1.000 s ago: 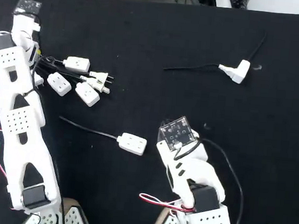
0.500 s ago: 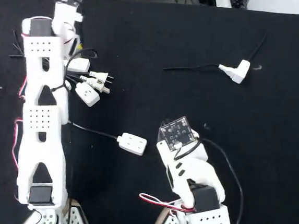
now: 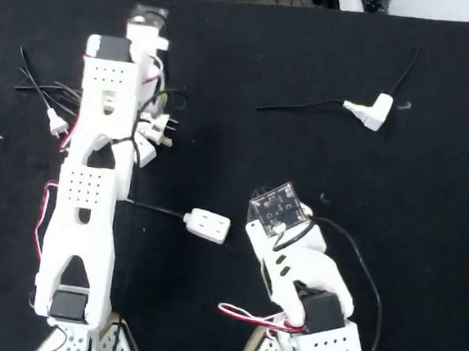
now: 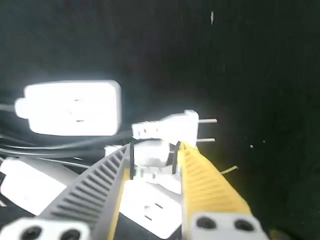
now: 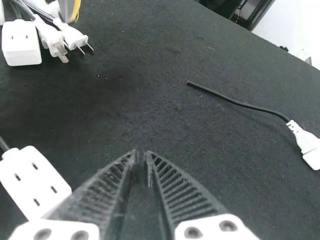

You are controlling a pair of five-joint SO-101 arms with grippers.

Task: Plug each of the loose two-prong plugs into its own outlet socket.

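My left jaws stand spread over the tangle toward the far left corner of the bench (image 3: 253, 54). They straddle what looks like the white body of one two-prong plug (image 4: 150, 152). A second plug (image 4: 172, 125) lies just beyond, prongs pointing right. I'd close squarely on the body, behind the prongs, clear of the cords (image 4: 55, 147) and the socket block (image 4: 70, 107). My right jaws sit pressed together, holding nothing, beside the lone socket (image 3: 207, 224) nearer the front edge. A third plug (image 3: 371, 112) lies toward the far right corner.
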